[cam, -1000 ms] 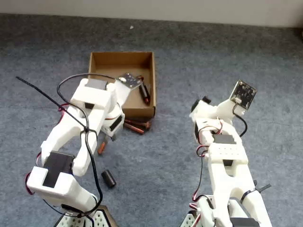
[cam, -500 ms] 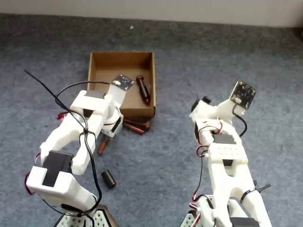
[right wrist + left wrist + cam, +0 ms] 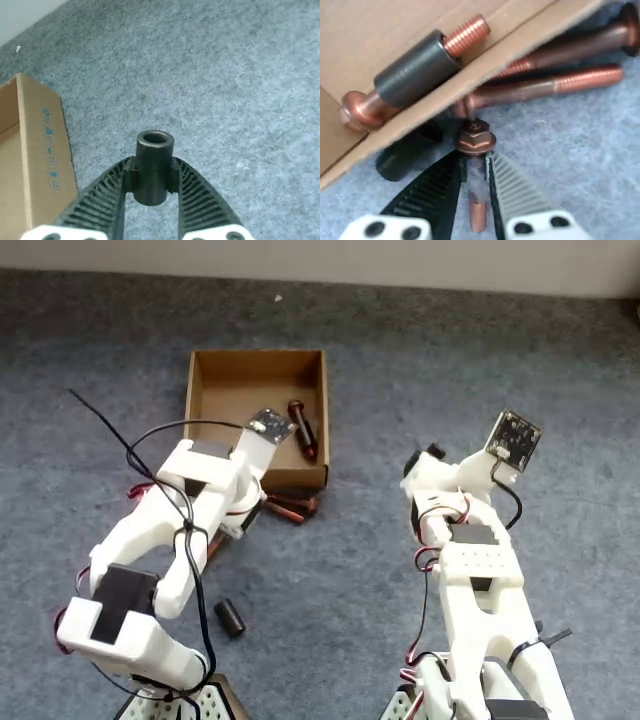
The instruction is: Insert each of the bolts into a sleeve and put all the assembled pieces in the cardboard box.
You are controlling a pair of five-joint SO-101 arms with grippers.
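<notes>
Currently pinching a copper bolt (image 3: pixel 476 142) in the left gripper (image 3: pixel 476 160), just outside the cardboard box (image 3: pixel 200 390) wall, beside two loose bolts (image 3: pixel 545 87); clamping a black sleeve (image 3: pixel 153 175) in the right gripper (image 3: pixel 153 164). Next, probably: lifting clear, aligning threads with bore.

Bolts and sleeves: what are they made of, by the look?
Bolts: metal, copper-coloured, semi-gloss. The sheen and cut threads suggest it; plated or solid is unclear.
Sleeves: dark grey, matte, smooth bore. Likely blackened steel, though plastic is not excluded.
</notes>
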